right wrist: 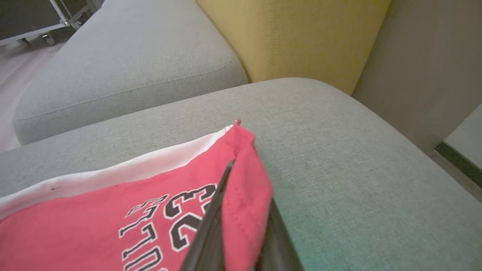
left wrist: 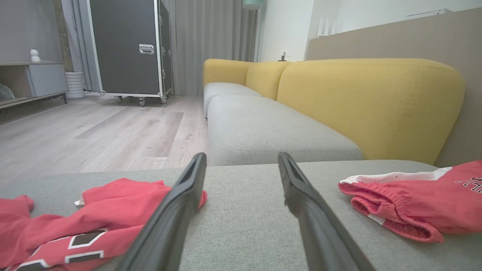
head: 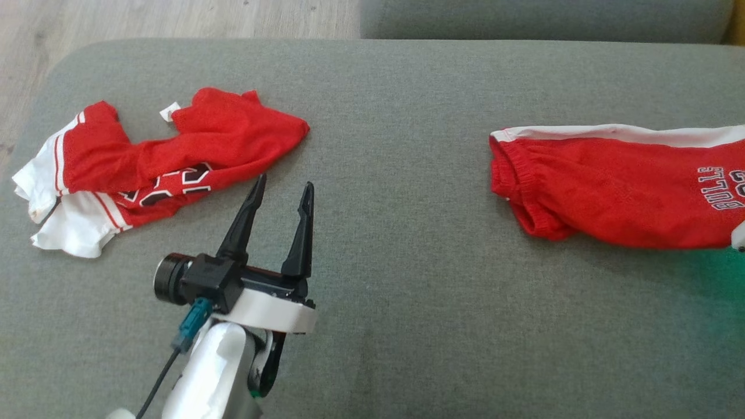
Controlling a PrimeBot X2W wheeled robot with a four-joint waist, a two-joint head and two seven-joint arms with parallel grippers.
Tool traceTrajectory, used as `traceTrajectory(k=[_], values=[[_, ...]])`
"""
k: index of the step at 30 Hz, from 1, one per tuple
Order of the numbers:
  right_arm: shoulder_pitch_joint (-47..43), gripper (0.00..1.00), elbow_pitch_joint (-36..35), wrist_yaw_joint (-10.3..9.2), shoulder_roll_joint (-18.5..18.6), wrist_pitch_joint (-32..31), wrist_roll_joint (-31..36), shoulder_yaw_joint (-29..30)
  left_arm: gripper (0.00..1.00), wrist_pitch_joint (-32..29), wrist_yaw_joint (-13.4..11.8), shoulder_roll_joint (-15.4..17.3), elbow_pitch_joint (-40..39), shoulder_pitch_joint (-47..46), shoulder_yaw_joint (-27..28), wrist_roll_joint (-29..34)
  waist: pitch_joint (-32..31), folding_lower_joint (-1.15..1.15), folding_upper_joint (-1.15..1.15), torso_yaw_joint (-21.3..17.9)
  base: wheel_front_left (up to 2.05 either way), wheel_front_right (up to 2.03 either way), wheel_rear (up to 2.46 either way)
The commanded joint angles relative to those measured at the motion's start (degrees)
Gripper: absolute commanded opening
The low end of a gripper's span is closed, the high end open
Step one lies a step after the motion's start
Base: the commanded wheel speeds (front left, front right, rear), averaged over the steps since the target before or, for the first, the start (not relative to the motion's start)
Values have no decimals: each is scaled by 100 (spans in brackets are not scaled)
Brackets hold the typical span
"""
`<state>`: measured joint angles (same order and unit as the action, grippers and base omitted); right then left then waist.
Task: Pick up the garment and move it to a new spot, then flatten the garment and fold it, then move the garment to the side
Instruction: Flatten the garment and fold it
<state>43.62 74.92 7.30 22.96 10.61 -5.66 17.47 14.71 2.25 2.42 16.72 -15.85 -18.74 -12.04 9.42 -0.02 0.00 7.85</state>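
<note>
A red garment with a white band and "BULLS 23" lettering (head: 611, 186) lies folded on the right of the grey cushion (head: 407, 279). In the right wrist view my right gripper (right wrist: 248, 180) is shut on this garment's (right wrist: 113, 203) red hemmed corner, which stands pinched up between the two dark fingers. A second red and white garment (head: 174, 151) lies crumpled at the cushion's left. My left gripper (head: 282, 189) hovers open just right of that heap with nothing between its fingers. The left wrist view has its open fingers (left wrist: 177, 210) between the crumpled piece (left wrist: 75, 226) and the folded one (left wrist: 414, 203).
The grey cushion's rounded left edge drops to a wooden floor (head: 116, 17). Another grey seat (left wrist: 263, 131) and yellow backrests (left wrist: 369, 101) lie beyond. A black wheeled case (left wrist: 128, 45) stands across the room. Bare cushion stretches between the two garments.
</note>
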Motion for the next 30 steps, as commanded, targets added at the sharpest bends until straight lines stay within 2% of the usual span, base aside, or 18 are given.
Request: traceTrajectory(k=[1, 6, 12, 17, 23, 30], values=[[24, 0, -180, 19, 81, 162, 73, -16, 100, 29, 22, 46, -219, -101, 195, 66, 32, 2, 0, 8, 0, 0, 0], [37, 0, -458, 19, -126, 351, 208, 134, 100, 29, 48, 46, -222, -86, 214, 104, 82, 2, 0, 14, 0, 0, 0], [-9, 0, -924, 19, -679, 423, 369, 72, 100, 29, 86, 46, -116, -58, 233, 140, -138, 2, 0, 30, 0, 0, 0], [-111, 0, -1259, 19, -1108, 434, 237, -384, 100, 29, 96, 48, -65, 17, 279, 159, -326, 2, 0, 81, 0, 0, 0], [-285, 0, -1629, 19, -1425, 437, -95, -998, 100, 29, 119, 59, -7, 97, 332, 177, -453, 2, 0, 153, 0, 0, 0], [-685, 0, -1866, 19, -1527, 438, -712, -2059, 100, 29, 124, 58, 27, 168, 386, 185, -569, 2, 0, 288, 0, 0, 0]])
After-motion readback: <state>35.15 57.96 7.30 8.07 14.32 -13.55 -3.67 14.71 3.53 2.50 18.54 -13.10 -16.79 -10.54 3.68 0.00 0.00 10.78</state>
